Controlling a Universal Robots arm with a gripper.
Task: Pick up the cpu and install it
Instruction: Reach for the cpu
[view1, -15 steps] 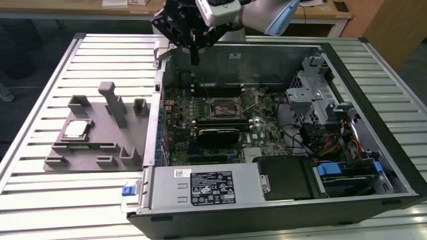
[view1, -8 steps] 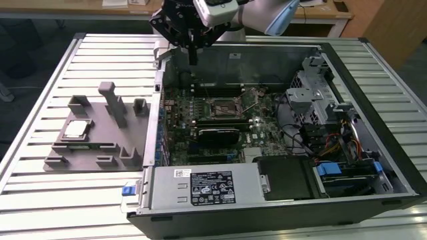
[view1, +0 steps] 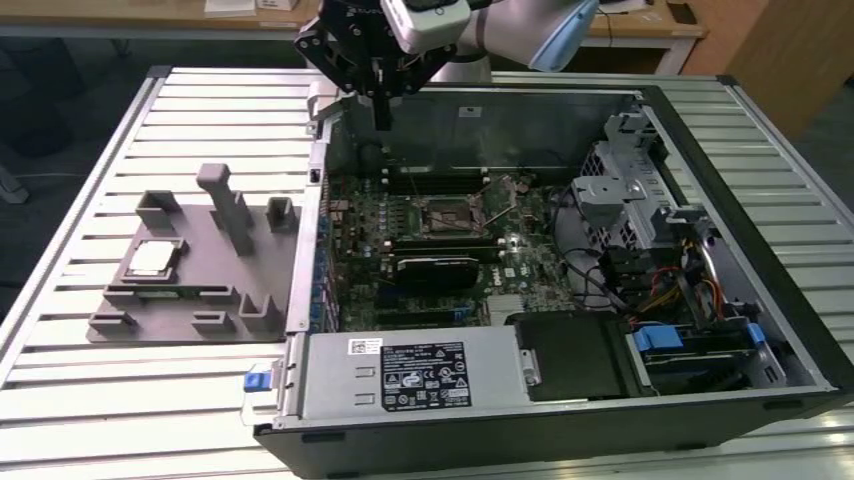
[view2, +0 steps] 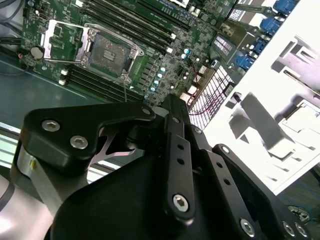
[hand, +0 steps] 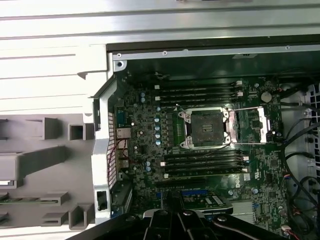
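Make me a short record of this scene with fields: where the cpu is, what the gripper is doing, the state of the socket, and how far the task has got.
cpu location: the cpu lies flat on the grey fixture, at the exterior view's left of the computer case
gripper: the gripper hangs over the case's far corner nearest the fixture, jaws shut, holding nothing
socket: the cpu socket on the motherboard is open and empty
progress: cpu not yet picked up
surface: slatted metal table
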